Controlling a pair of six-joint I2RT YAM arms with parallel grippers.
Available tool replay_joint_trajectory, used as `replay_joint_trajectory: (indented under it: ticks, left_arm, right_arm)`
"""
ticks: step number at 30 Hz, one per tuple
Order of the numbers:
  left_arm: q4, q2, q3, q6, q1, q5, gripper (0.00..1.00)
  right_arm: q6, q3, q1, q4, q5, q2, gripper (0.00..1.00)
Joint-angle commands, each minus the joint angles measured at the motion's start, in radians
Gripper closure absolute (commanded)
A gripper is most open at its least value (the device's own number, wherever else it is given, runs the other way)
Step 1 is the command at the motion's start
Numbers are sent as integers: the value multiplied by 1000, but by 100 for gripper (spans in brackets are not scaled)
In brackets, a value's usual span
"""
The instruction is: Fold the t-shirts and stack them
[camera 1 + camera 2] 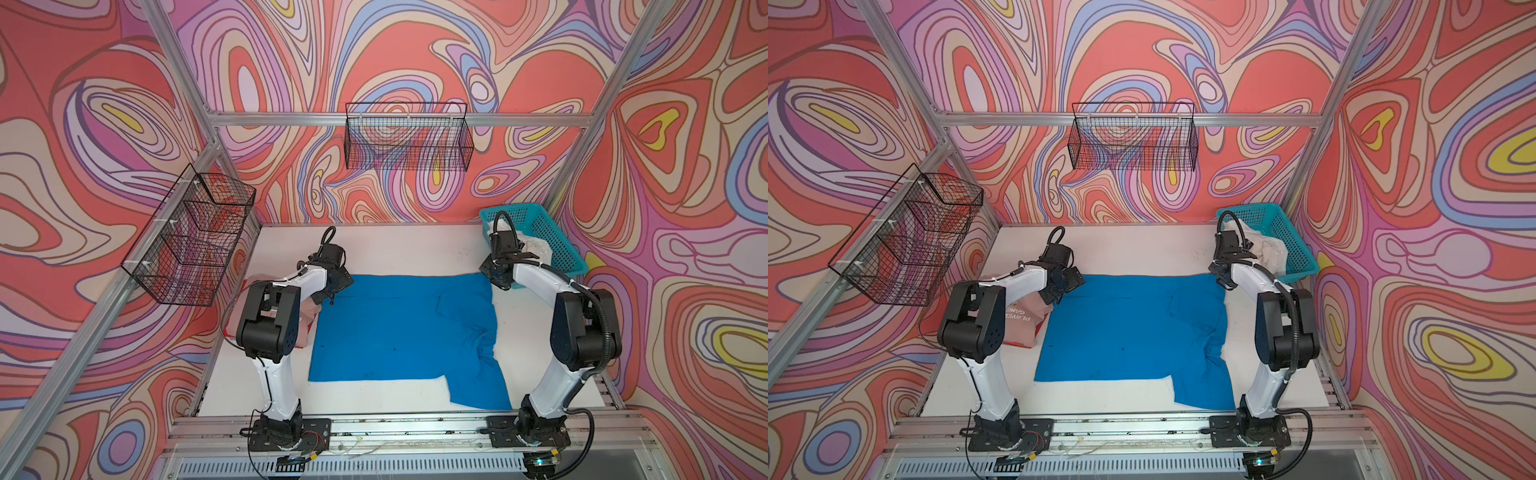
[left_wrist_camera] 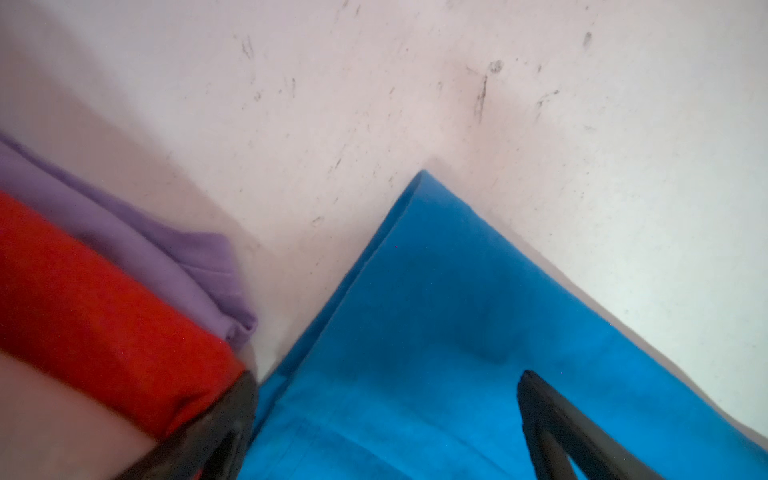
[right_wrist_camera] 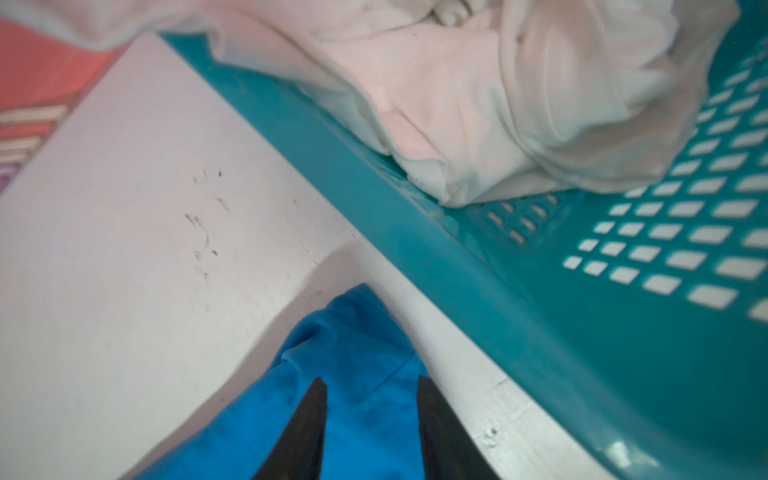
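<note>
Blue t-shirt (image 1: pixel 399 328): lies spread flat at mid-table between the two arms. The far edge is straight, one sleeve is turned in on the right side, and the other is splayed toward the front right. It is not yet at stack size. A white cloth (image 1: pixel 374 388) shows under its near edge; what it is cannot be told.

Left gripper (image 1: pixel 338 282): over the far left corner, jaws wide apart, holding nothing. In the left wrist view one finger (image 2: pixel 552 415) is above blue cloth and the other (image 2: pixel 224 424) is at the edge of the stack.

Right gripper (image 3: pixel 369 379): low over the far right corner, jaws partly apart. The corner lies on the table between them and no pinch is visible, so it is judged released.

Pink t-shirt (image 1: pixel 1021 320): tops the stack just beside the blue t-shirt's left edge, with a red fold (image 2: pixel 95 307) and a purple fold (image 2: pixel 174 270) beneath. Off-white t-shirt (image 3: pixel 498 104): crumpled in the teal basket (image 3: pixel 582 332) at the far right corner, draped over the rim.

Risks, as judged:
- If the left jaws close where they stand, they may nip the red fold and drag the stack.
- The two corners may be gripped unevenly, which would skew the fold.
- The splayed sleeve may trail out of the fold.
- The white cloth may lift with the blue layer.
- The right arm works close to the basket and could nudge it.

Surface: white table (image 1: pixel 395 245), smooth and scuffed with dark marks, so cloth may slide on it.

Room: swirl-patterned walls (image 1: pixel 374 50) and an aluminium frame (image 1: pixel 291 118) carrying two black wire baskets (image 1: pixel 407 141). Both arm bases sit on a front rail (image 1: pixel 415 428).
</note>
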Motion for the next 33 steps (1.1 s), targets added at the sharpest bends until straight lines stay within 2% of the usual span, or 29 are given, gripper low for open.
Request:
replay_joint_trajectory:
  ticks: [1, 5, 10, 14, 18, 21, 26, 33]
  left_arm:
    - [-123, 30, -32, -35, 21, -10, 0]
    - [-129, 29, -33, -47, 21, -16, 0]
    - [-118, 9, -61, -69, 21, -24, 0]
    - [-117, -7, -83, -94, 21, -30, 0]
    - [-128, 0, -72, -96, 21, -30, 0]
    - [-126, -1, -73, -96, 21, -28, 0]
    - [-129, 1, -56, -86, 22, -30, 0]
    - [-114, -15, -45, -63, 22, -16, 0]
  right_arm:
    - [-14, -17, 0, -17, 44, -55, 54]
    - [-45, -14, -1, 35, -46, -46, 60]
    - [-80, 76, 1, 67, -164, 73, 63]
    - [-64, 144, 40, 8, -134, 142, 63]
    - [-18, 39, 64, 107, -134, 131, 65]
    - [-8, 27, 65, 85, -103, 169, 66]
    - [-8, 12, 58, 93, -77, 202, 62]
    - [-14, -4, 37, 82, -95, 190, 50]
